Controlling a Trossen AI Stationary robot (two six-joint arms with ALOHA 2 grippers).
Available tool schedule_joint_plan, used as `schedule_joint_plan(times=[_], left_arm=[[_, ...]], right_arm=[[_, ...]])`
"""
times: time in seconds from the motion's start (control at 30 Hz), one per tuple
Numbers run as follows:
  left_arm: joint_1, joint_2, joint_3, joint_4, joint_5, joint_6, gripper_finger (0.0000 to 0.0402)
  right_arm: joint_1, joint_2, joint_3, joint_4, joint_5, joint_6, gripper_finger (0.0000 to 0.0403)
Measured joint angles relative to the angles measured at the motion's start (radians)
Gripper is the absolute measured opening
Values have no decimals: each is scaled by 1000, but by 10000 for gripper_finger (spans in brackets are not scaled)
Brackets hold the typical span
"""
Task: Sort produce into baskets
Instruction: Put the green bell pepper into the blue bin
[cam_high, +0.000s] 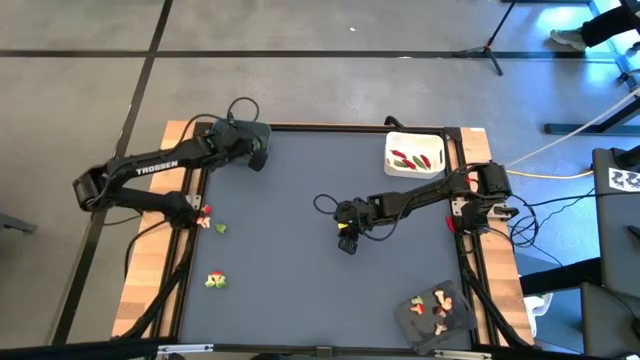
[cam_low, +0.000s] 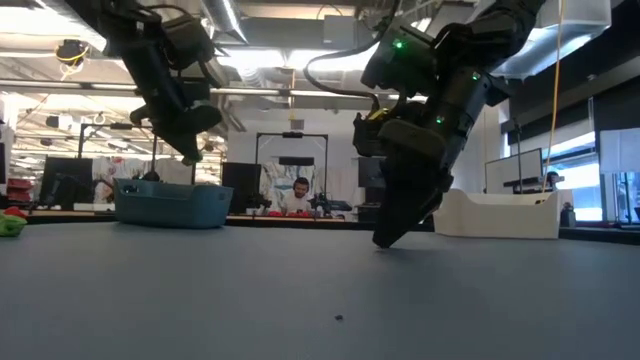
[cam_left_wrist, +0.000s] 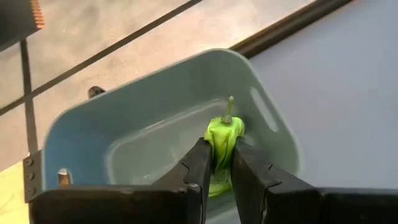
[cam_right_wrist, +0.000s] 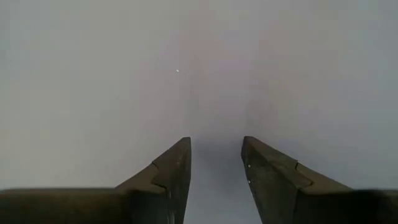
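Observation:
My left gripper (cam_left_wrist: 217, 151) is shut on a small green toy pepper (cam_left_wrist: 224, 134) and hangs over the blue-grey basket (cam_left_wrist: 155, 118) at the table's far left corner (cam_high: 240, 132). Near the table's middle, my right gripper (cam_right_wrist: 216, 149) stands open and points down close above the bare mat (cam_high: 347, 243), with nothing between its fingers. The white basket (cam_high: 415, 155) at the far right holds red and green produce. A dark grey tray (cam_high: 435, 315) at the near right holds pale tan pieces. Loose produce (cam_high: 206, 219) lies on the mat at the left. My left gripper pinches the pepper's body (cam_left_wrist: 219, 163) between its two fingers, and the stem end (cam_left_wrist: 230, 106) sticks out past the fingertips. The fingers slant downward toward the basket. The pepper is lifted clear, above the basket's inside.
A second small heap of green and red produce (cam_high: 215, 281) lies near the left edge, closer to the front. A raised dark frame (cam_high: 330, 127) edges the mat. Cables trail beside both arms. In the low view, people sit at desks far behind the table.

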Motion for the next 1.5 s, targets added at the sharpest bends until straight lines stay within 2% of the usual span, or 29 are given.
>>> schedule_joint_plan(times=[0.2,0.43,0.6,0.87,1.03,1.3,1.5], left_arm=[[42,15,0,44,10,25,60],[40,14,0,41,27,108,149],[-10,11,30,-54,30,117,180],[-197,11,122,-241,163,95,182],[-347,11,134,-332,258,16,182],[-580,11,134,-469,305,-90,182],[-647,15,128,-541,323,-195,182]], right_arm=[[0,2,-1,2,0,0,152],[0,2,-2,12,5,-1,152],[0,3,-2,14,8,-17,152],[0,4,-3,46,8,-26,152],[2,4,-3,65,8,-27,152],[2,4,-3,69,8,-27,152],[2,5,-3,85,8,-27,152]])
